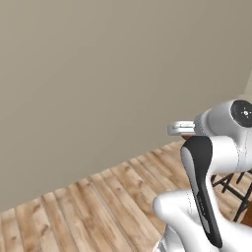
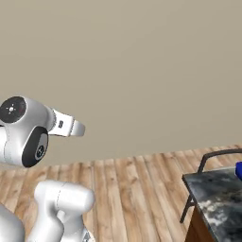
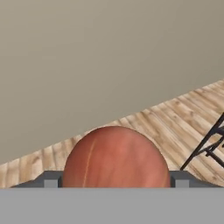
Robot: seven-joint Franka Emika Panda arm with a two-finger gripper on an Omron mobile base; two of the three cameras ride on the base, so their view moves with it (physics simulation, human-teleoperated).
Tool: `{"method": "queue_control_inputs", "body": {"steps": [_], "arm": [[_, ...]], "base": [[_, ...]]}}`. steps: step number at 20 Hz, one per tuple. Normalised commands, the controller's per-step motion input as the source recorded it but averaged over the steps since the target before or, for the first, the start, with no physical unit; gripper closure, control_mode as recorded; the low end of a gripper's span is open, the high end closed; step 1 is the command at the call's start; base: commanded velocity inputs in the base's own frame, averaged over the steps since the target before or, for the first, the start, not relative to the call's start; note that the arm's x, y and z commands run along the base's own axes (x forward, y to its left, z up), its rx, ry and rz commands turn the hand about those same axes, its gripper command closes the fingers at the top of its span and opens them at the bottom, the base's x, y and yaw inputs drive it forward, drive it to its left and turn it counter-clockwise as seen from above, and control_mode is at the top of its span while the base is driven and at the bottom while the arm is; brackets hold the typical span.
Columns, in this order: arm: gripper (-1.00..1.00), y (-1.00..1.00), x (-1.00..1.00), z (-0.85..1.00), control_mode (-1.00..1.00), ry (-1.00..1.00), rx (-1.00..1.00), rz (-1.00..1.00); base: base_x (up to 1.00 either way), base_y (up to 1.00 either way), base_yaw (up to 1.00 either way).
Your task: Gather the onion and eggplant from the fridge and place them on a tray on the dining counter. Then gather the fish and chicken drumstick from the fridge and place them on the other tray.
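The onion [image 3: 116, 156], a rounded red-brown bulb with faint pale streaks, is seen pressed between the jaws of the gripper [image 3: 116, 180] in the hand view, where it bulges up at six o'clock and hides most of the space between the two dark finger tips [image 3: 51, 180]. The jaws are spread wide around the bulb, one tip showing at each flank of it, and the onion is held clear of the floor. Behind it a plain beige wall [image 3: 100, 57] is shown across the upper part of the frame, with a light wooden plank floor [image 3: 175, 122] running from nine o'clock up toward three o'clock. The black metal legs of a stool [image 3: 209, 144] are caught at about four o'clock. In the left base view the white arm [image 1: 206, 197] is seen rising at five o'clock, its hand reaching toward the wall at about three o'clock. In the right base view a dark marbled dining counter [image 2: 217, 198] is shown at four o'clock, a curved black stool back [image 2: 212, 158] just behind its far edge and a small blue object [image 2: 239, 170] resting on it at the right edge of the frame.
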Motion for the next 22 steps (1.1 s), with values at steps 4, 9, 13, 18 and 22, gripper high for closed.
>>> {"method": "queue_control_inputs", "body": {"steps": [4, 9, 13, 18, 22], "arm": [[1.00, 0.00, 0.00, 0.00, 1.00, 0.00, 0.00, 0.00], [1.00, 0.00, 0.00, 0.00, 1.00, 0.00, 0.00, 0.00], [1.00, 0.00, 0.00, 0.00, 1.00, 0.00, 0.00, 0.00], [1.00, 0.00, 0.00, 0.00, 1.00, 0.00, 0.00, 0.00], [1.00, 0.00, 0.00, 0.00, 1.00, 0.00, 0.00, 0.00]], "base": [[0.06, 0.13, -0.33], [0.14, 0.20, -0.31], [0.20, 0.23, -0.32], [0.29, 0.29, -0.32], [0.34, 0.38, -0.32]]}}
